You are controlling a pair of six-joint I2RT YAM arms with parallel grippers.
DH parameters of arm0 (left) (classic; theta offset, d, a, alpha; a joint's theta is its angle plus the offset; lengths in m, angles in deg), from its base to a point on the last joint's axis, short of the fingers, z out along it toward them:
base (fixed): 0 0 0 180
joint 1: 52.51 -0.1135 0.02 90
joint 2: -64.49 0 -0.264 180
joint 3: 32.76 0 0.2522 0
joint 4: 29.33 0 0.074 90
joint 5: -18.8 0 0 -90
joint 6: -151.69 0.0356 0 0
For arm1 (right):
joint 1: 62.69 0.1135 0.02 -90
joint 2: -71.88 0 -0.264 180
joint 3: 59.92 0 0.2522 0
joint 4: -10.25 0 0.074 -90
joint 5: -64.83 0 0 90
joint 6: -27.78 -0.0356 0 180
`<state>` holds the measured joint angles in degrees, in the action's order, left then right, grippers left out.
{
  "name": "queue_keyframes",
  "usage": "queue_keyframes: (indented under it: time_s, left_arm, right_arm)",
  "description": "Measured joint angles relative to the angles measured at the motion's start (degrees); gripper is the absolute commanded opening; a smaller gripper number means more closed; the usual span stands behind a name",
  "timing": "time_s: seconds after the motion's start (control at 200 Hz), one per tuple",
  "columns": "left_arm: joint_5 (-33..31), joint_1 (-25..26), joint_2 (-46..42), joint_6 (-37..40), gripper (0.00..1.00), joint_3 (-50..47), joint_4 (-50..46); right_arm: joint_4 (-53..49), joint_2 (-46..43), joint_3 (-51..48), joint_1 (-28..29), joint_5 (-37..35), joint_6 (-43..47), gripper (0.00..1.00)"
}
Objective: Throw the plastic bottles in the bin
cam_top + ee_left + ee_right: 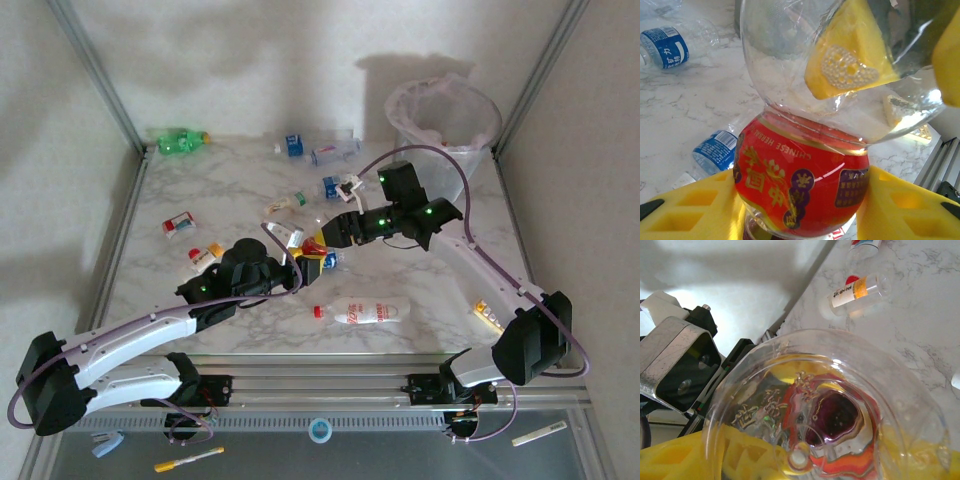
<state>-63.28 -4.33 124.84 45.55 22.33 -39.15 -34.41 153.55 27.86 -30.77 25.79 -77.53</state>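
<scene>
If left claw (pixel 303 265) lets go early: red-label bottle (pixel 800 180) drops onto surface (pixel 230 180)
left claw: clamped on it
right claw (pixel 330 237): round its clear end, grip unclear

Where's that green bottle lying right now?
In the overhead view, the green bottle lies on its side at the table's far left corner, close to the back wall. It is across the table from the bin, which is at the far right.

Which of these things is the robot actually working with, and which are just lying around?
Job: red-labelled bottle in the left gripper, green bottle, blue-labelled bottles, red-capped bottle, bin.
Lying about: yellow pen, white marker.
</scene>
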Motion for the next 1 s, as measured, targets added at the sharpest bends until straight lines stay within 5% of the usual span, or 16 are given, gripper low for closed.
queue_keyframes:
  time_s: [0.08,0.175,0.3,0.465,0.721,1.001]
  left_arm:
    - [0.0,0.0,0.0,0.0,0.52,0.0,0.0]
    - [0.0,0.1,0.0,0.2,0.83,0.0,0.4]
    - [0.0,0.5,-0.3,0.2,0.99,0.0,1.4]
    - [-1.1,0.5,-1.9,-0.3,1.0,-0.6,2.4]
    - [-3.2,0.5,-4.7,-1.5,1.0,-3.5,3.1]
    - [-5.0,0.5,-7.1,-3.7,1.0,-6.6,4.0]
  right_arm:
    - [-0.2,0.1,0.2,0.0,0.0,0.4,0.62]
    - [-0.7,0.2,0.4,0.0,0.0,0.8,0.6]
    - [-2.4,0.2,0.7,0.5,-0.4,1.0,0.53]
    - [-4.2,-0.6,1.8,0.6,-6.8,1.9,0.46]
    - [-4.4,-7.5,5.2,-1.9,-26.6,4.0,0.44]
    - [8.1,-19.4,5.1,-4.3,-51.1,11.3,0.4]
